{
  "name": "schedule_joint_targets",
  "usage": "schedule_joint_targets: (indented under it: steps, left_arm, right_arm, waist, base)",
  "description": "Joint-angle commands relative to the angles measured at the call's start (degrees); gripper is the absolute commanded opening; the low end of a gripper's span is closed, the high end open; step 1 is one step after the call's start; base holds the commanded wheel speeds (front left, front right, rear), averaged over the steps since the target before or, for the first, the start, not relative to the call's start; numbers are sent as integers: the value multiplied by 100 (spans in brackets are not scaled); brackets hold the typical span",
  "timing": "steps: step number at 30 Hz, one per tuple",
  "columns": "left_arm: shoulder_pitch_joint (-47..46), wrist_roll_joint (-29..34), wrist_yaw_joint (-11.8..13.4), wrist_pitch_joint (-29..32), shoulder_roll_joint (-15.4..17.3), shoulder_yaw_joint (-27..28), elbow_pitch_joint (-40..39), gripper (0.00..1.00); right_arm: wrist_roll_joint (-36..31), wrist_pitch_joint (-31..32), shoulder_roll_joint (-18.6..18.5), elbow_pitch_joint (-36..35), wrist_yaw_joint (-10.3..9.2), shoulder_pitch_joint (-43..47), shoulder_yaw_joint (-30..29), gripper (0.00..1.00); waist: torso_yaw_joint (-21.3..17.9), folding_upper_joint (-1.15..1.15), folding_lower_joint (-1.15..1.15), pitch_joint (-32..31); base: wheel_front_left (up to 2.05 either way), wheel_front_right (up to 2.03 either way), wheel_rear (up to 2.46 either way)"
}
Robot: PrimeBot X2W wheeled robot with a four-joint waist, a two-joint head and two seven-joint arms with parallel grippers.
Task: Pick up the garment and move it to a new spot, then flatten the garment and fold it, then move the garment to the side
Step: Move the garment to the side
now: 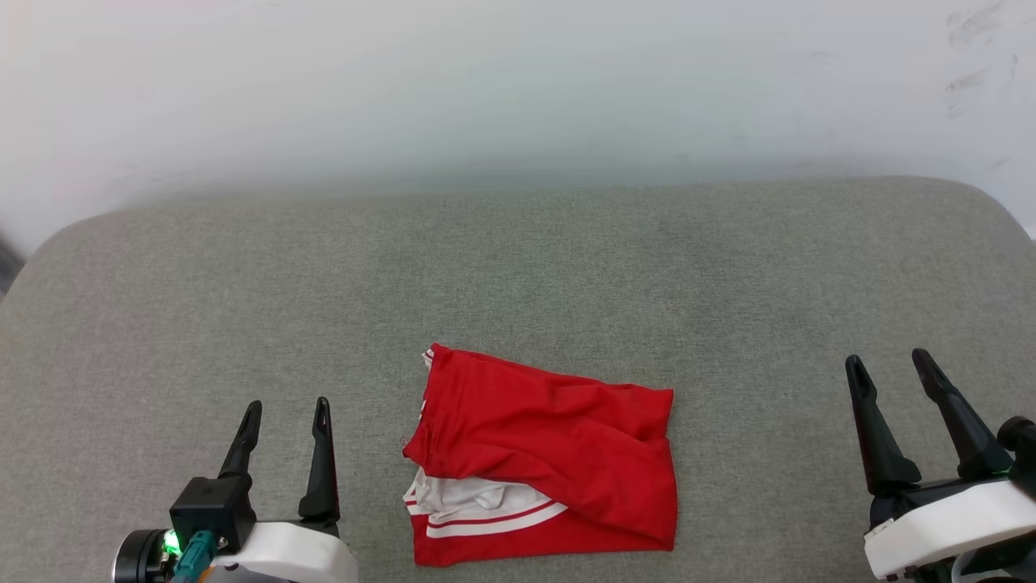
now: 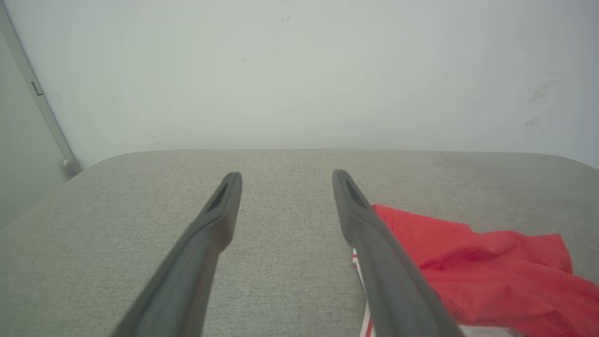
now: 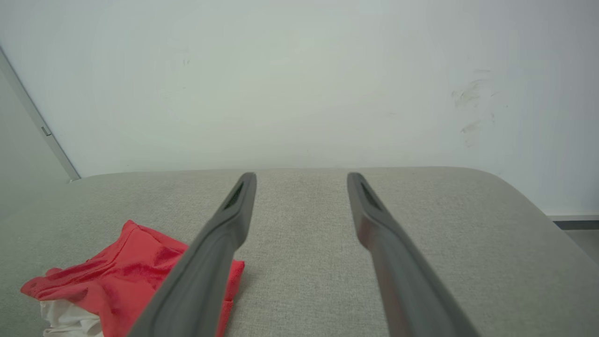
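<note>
A red garment is seen lying in a loosely folded, crumpled heap on the grey fabric-covered worktop, close to the near edge and roughly midway between the two arms. Its red cloth is doubled over itself with several creases, and at its near left corner a patch of white fabric with red-and-white striped trim is exposed. No lettering can be made out on the visible folds. The left end effector is held at the lower left of the head view, near the garment's left edge but apart from it, with its two dark fingers spread and nothing between them. In the left wrist view the same end effector is shown with bare grey cloth in the gap, and the garment is partly hidden behind the finger on the right of that view. The right end effector is held well apart from the garment, at the lower right, likewise spread and empty. In the right wrist view its fingers are pointed across the worktop toward a pale, lightly scuffed wall, and the garment is seen low on the left.
</note>
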Motion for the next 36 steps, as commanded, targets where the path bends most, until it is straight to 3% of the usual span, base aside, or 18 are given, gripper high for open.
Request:
schedule_joint_targets:
  steps: [1, 9, 13, 21, 26, 36]
  left_arm:
    - [61, 39, 9, -25, -23, 16, -21, 100]
    - [-32, 90, -16, -25, -61, 43, -50, 100]
    - [-114, 111, 1, -25, -110, 90, -102, 100]
    - [-370, 286, -83, -21, -327, 273, -408, 100]
    - [-521, 445, -133, -19, -446, 354, -557, 100]
    - [-679, 676, -297, -19, -812, 552, -763, 100]
  right_arm:
    - [-27, 32, 12, -61, -2, 77, -16, 100]
    - [-31, 181, 61, -160, -2, 87, -68, 100]
    - [299, 360, 98, -111, -2, 102, -228, 100]
    - [1998, 1684, -486, 725, -2, -13, -772, 100]
    - [2768, 2484, -750, 1332, -2, -158, -732, 100]
    - [4634, 3630, -574, 2647, -2, -956, -453, 100]
  waist:
    - [19, 0, 0, 7]
    - [70, 0, 0, 64]
    - [168, 0, 0, 128]
    - [630, 0, 0, 450]
    - [863, 0, 0, 599]
    - [1324, 0, 0, 1156]
  base:
    - [0, 0, 0]
    - [0, 0, 0]
    - [0, 0, 0]
    - [0, 0, 0]
    - [0, 0, 0]
    - [0, 0, 0]
